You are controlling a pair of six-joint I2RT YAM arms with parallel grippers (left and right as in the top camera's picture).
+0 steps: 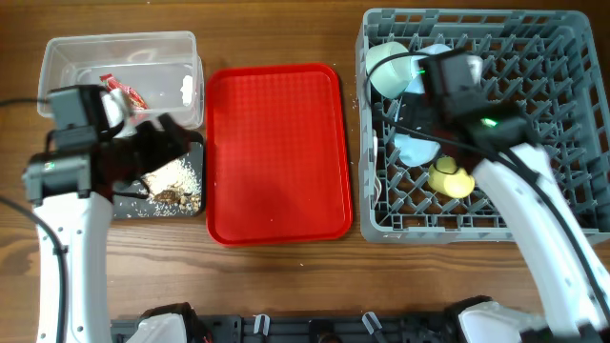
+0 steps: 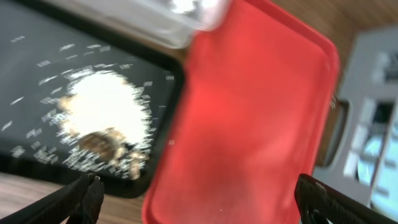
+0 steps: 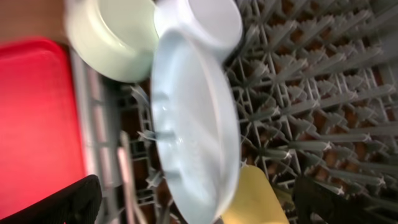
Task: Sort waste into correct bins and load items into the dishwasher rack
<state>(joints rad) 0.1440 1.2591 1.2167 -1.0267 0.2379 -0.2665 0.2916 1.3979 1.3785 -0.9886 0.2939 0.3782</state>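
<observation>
Both hang wide open, gripping nothing: left gripper [image 2: 202, 196] over the matte black tray [image 2: 37, 56] with its one crumbly rice heap [image 2: 106, 112], right gripper [image 3: 196, 199] over the peg-studded grey rack [image 3: 323, 93]. In there: one yellow cup [image 3: 255, 199], one glossy plate [image 3: 193, 124] on edge, two round bowls behind, a mint bowl [image 3: 112, 37] and a paler bowl [image 3: 199, 18]. Farthest, the clear tub [image 1: 119, 52] holds one crinkled wrapper [image 1: 124, 92].

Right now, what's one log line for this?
left gripper: open, above black rectangular tray | right gripper: open, above grey plastic pegged rack | round pale blue plate: in rack
</observation>
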